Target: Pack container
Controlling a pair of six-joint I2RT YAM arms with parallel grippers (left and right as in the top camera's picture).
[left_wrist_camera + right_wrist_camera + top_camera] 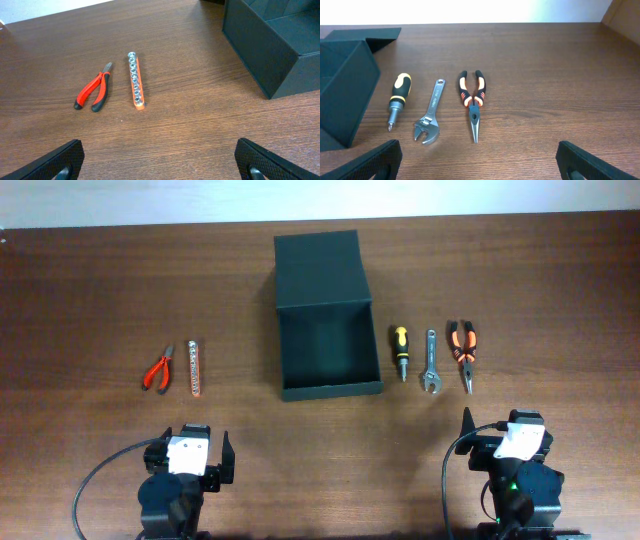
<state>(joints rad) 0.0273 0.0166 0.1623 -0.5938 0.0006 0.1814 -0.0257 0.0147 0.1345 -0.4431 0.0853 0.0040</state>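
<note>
Overhead shows me the container (328, 345) at the middle of the table (90, 290), its lid (322, 268) thrown back toward 12 o'clock and its inside bare. I judge that nothing is packed yet and the first pick is the step in hand. At its 9 o'clock lie the red pliers (158, 370) and socket rail (195, 367), side by side but apart. At its 3 o'clock the screwdriver (400, 352), wrench (431, 361) and orange pliers (462, 352) lie in a row, each running roughly 12 to 6. Both arms sit folded low at the near edge, the left gripper (195, 442) at 7 o'clock and the right gripper (505, 430) at 5 o'clock. Both point toward 12 with jaws spread wide and nothing between them. I would work each side with its own arm, starting with the tool nearest the container and closing across the narrow width: the screwdriver's handle, the wrench's shank. Everything lies flat, so I judge the fingertips must reach the tabletop before I close. The screwdriver looks round and may roll. I would lift above the container's wall before crossing, then let go low inside.
</note>
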